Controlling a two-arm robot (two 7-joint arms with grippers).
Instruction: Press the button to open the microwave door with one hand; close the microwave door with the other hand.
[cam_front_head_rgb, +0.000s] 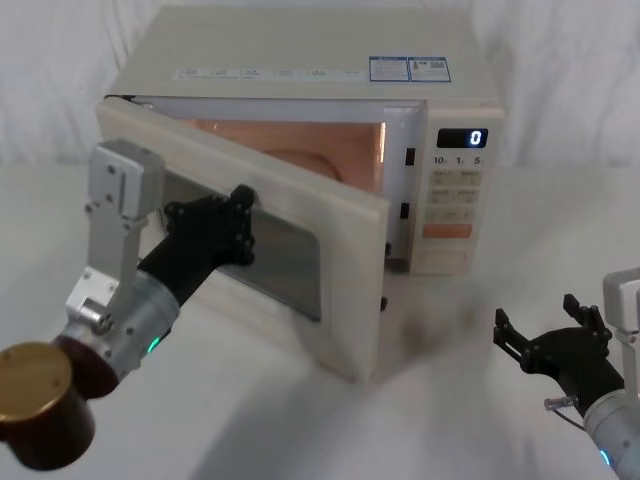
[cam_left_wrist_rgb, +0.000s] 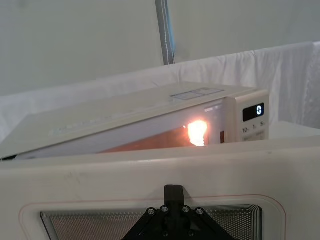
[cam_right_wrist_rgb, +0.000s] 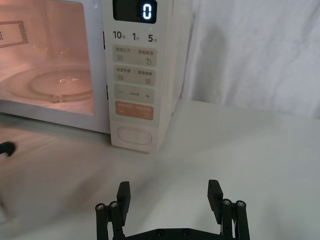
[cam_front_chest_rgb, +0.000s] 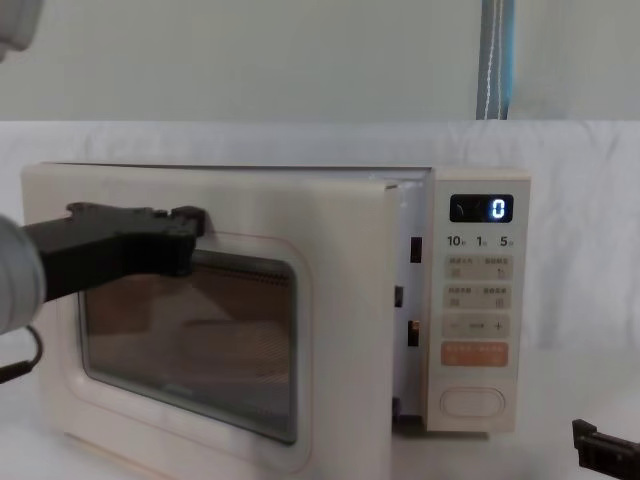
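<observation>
The cream microwave door (cam_front_head_rgb: 345, 255) stands partly open, swung out toward me on its left hinge, with the lit orange cavity behind it. My left gripper (cam_front_head_rgb: 242, 222) is shut, its tip touching the door's outer face at the upper edge of the dark window (cam_left_wrist_rgb: 150, 220); the chest view shows the left gripper (cam_front_chest_rgb: 190, 225) against the door (cam_front_chest_rgb: 340, 300). The button (cam_right_wrist_rgb: 132, 136), a wide cream pill key, sits at the bottom of the control panel. My right gripper (cam_right_wrist_rgb: 169, 192) is open and holds nothing, low over the table in front of the panel and well short of the button (cam_front_chest_rgb: 473, 401).
The microwave (cam_front_head_rgb: 300, 60) stands on a white cloth-covered table (cam_front_head_rgb: 480, 420) with white drapes behind. Its display (cam_front_head_rgb: 462, 138) reads 0. An orange key (cam_right_wrist_rgb: 133, 110) sits just above the button. A glass turntable (cam_right_wrist_rgb: 60, 85) lies inside the cavity.
</observation>
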